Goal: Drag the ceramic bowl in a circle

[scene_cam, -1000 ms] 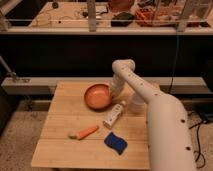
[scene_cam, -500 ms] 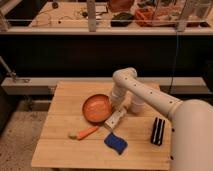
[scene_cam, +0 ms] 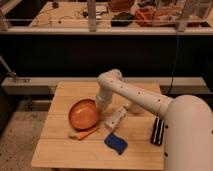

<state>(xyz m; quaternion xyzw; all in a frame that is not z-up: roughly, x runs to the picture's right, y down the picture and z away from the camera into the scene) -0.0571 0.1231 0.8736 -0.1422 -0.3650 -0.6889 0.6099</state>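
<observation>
The ceramic bowl (scene_cam: 83, 114) is round, shallow and orange-red. It sits upright on the wooden table (scene_cam: 65, 150), left of the middle. My gripper (scene_cam: 101, 106) is at the end of the white arm, which reaches in from the lower right. It is down at the bowl's right rim and seems to touch it. The arm's wrist is above the gripper's tip.
An orange carrot (scene_cam: 85, 133) lies just in front of the bowl. A white oblong object (scene_cam: 115, 118) lies right of the bowl, with a blue sponge (scene_cam: 115, 143) in front of it. A black object (scene_cam: 158, 131) lies near the table's right edge. A railing and dark shelf stand behind the table.
The bowl has slid from the back middle of the table toward the front left, close to the carrot. The gripper has moved with it at its rim.
</observation>
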